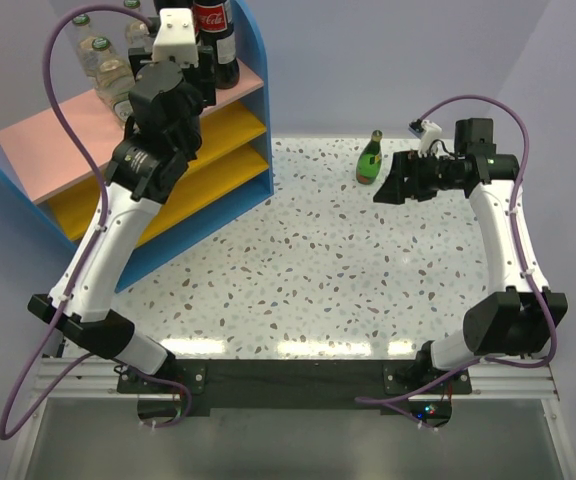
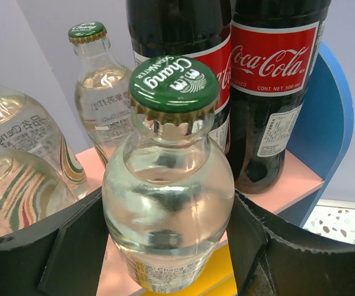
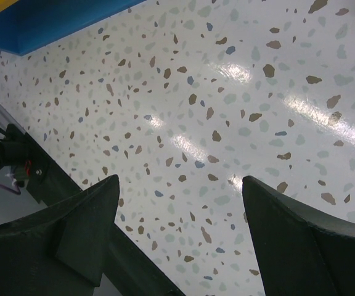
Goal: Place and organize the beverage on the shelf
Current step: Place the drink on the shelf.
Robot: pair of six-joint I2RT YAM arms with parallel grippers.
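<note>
Grip on the left is firm: the left tool [image 2: 168,253] is closed on the round belly of a clear glass bottle with a green crown cap [image 2: 172,179], one finger against each side. It is held upright so that it can stand as soon as it is let go. The bottle sits at the front edge of the pink top board [image 2: 291,185] of the shelf unit with blue side panels [image 1: 253,60]; whether its base touches the board is hidden. Two dark cola bottles with red labels [image 2: 270,92] stand just behind it, and other clear green-capped bottles [image 2: 100,92] are to one side, so like seems to be grouped with like. The right tool [image 3: 180,185] is spread wide and holds nothing. It hangs over the speckled desk [image 1: 318,260] near a green glass bottle [image 1: 370,160], probably the next to be shelved.
</note>
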